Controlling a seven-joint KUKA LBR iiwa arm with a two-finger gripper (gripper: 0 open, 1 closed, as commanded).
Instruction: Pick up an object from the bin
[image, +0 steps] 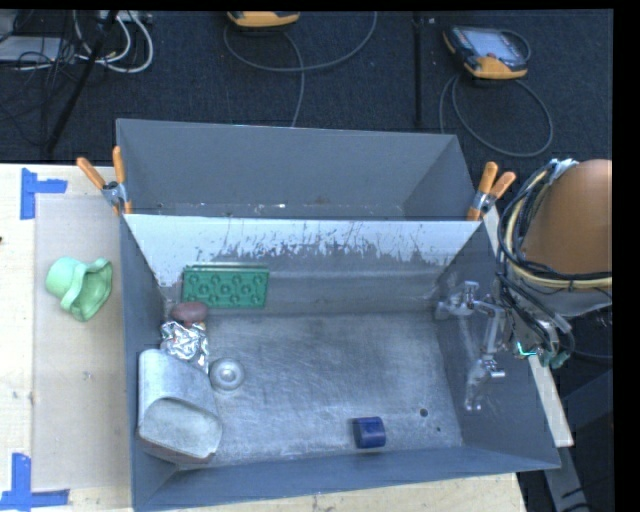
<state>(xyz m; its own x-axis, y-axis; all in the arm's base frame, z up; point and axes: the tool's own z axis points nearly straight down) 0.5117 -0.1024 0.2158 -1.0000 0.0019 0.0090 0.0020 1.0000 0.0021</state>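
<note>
My gripper (462, 352) hangs at the right end of the bin, close to the right wall, open with nothing between its fingers. The nearest loose thing is a small dark blue block (369, 432) on the bin floor near the front wall, to the gripper's lower left and well apart from it. No loose thing lies under the gripper.
The other things lie at the bin's left end: a green studded plate (225, 288) against the back slope, a brown pebble (188, 312), crumpled foil (186, 343), a round silver cap (226, 375) and a grey cup (178, 415) on its side.
</note>
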